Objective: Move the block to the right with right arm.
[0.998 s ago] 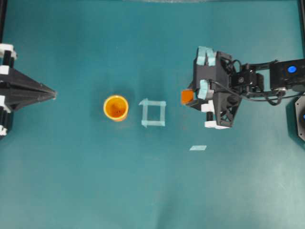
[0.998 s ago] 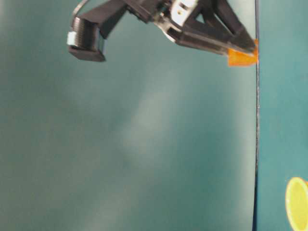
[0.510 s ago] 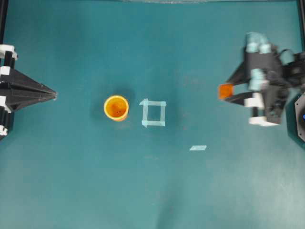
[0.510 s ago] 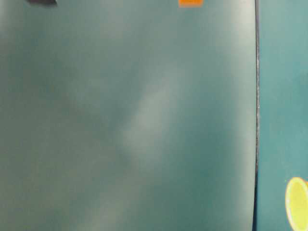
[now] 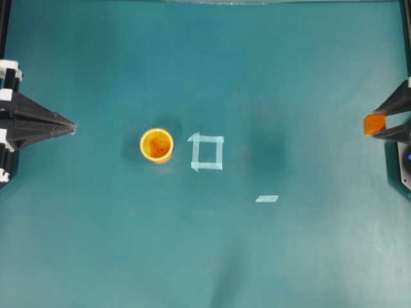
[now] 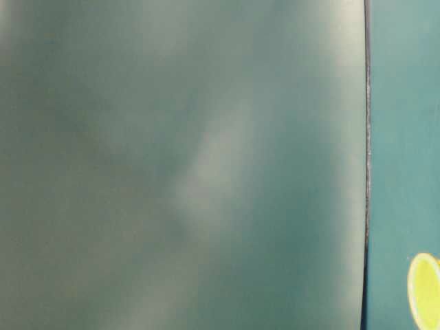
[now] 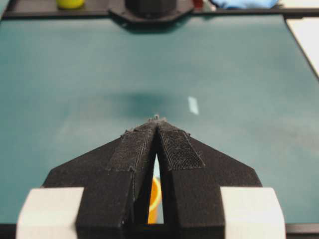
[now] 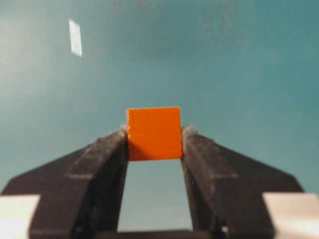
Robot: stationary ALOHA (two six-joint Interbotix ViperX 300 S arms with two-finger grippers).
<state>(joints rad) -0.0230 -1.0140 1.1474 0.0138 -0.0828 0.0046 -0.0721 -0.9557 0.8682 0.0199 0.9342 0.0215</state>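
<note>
The block (image 5: 374, 123), a small orange cube, hangs at the far right edge of the overhead view, pinched between the two black fingers of my right gripper (image 5: 379, 123). In the right wrist view the block (image 8: 154, 133) sits square between the fingertips of the right gripper (image 8: 154, 133), lifted above the teal mat. Only the finger ends of the right arm show overhead. My left gripper (image 5: 72, 128) rests at the left edge, its jaws shut with nothing between them; in the left wrist view the left gripper (image 7: 157, 119) points across the mat.
A round orange-yellow cup (image 5: 157, 145) stands left of a pale tape square (image 5: 207, 152) near the middle. A short tape strip (image 5: 266, 199) lies to the lower right of the square. The cup's rim (image 6: 424, 291) shows in the table-level view.
The right gripper has carried the block from beside the tape square to the far right edge of the overhead view. It has left the table-level view. The left arm has not moved.
</note>
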